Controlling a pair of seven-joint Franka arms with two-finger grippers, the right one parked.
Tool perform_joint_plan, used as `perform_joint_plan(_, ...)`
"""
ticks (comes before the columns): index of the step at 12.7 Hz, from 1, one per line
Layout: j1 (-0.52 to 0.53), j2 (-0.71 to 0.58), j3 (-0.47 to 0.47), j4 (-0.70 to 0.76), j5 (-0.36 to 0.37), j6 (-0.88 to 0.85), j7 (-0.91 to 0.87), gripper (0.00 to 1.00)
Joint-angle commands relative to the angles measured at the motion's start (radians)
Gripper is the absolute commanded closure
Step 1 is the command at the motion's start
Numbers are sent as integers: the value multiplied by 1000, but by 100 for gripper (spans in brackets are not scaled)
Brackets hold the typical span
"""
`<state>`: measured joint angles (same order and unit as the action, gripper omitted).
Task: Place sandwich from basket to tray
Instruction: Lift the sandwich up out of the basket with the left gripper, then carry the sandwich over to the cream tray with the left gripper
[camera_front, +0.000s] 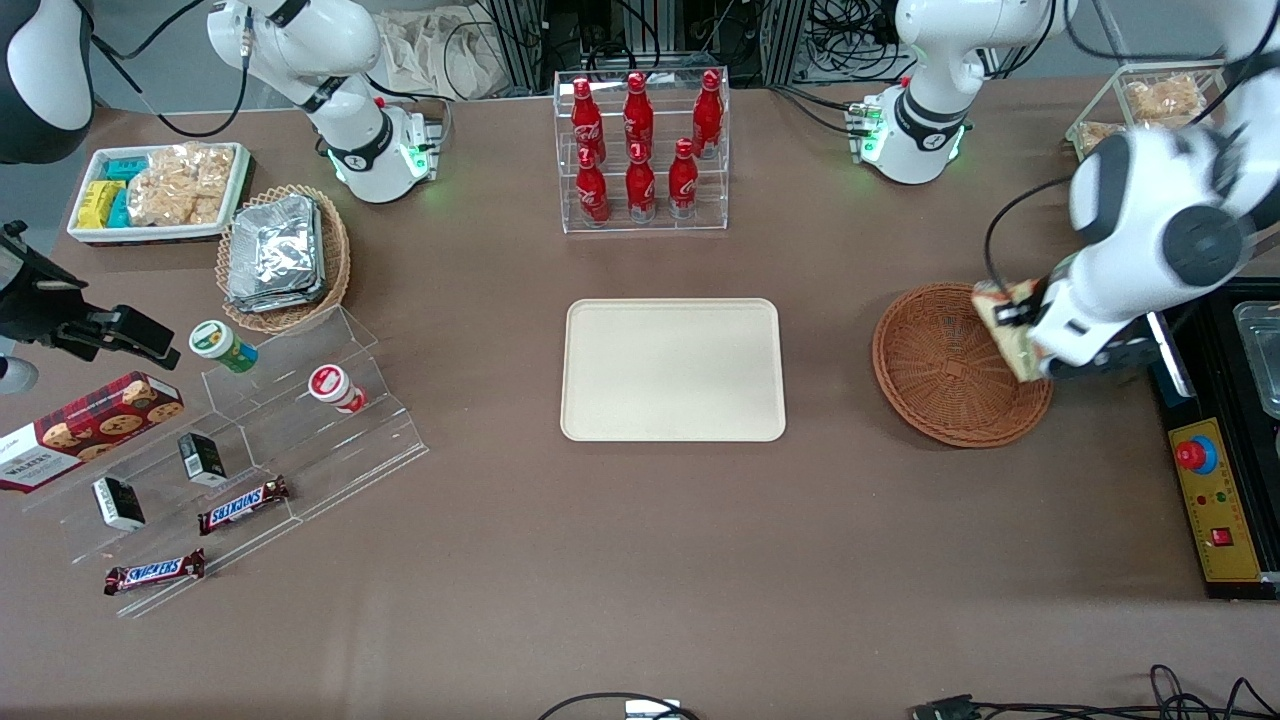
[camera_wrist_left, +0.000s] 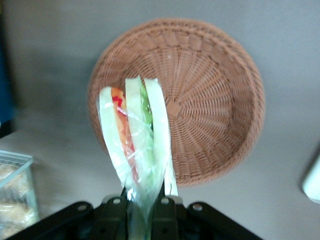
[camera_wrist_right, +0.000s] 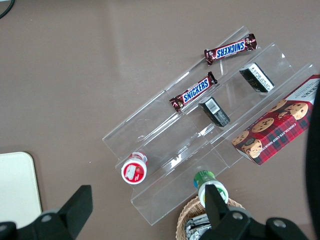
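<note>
Reddish-brown wicker fills my wrist feed: the basket (camera_wrist_left: 200, 95) lies below the gripper (camera_wrist_left: 142, 202), and I see nothing left inside it. My gripper's jaws are clenched on the sandwich (camera_wrist_left: 135, 145), pinching its narrow end so the wedge sticks out from the fingers (camera_wrist_left: 116, 212) with its pale bread slices fanned apart and the red and green filling showing between them under clear wrap.

From the front camera I see the gripper (camera_front: 1020, 335) hanging above the basket's (camera_front: 945, 375) rim at the working arm's end of the table, with the sandwich (camera_front: 1005, 320) lifted clear of the weave. The tray (camera_front: 672, 370) sits at the middle of the table, well apart from the basket, and I see nothing on its cream surface.

Farther from the front camera than the tray, I can make out the clear rack of red bottles (camera_front: 640, 150). Toward the parked arm's end, the tan basket of foil packets (camera_front: 280, 255) lies beside the white snack dish (camera_front: 155, 190), and the acrylic steps (camera_front: 250, 440) carry small jars, boxes and chocolate bars.
</note>
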<state>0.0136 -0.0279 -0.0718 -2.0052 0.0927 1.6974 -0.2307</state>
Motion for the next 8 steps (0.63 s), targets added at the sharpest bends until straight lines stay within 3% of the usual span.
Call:
perform_joint_plan(1,-11,26,-45,314,12,-307,31,100)
perform_joint_plan(4,-11,28,-107,508,-1,-461,73,100)
perform_joint_plan(8,-11,51,-271,566,-2,-467,74,100)
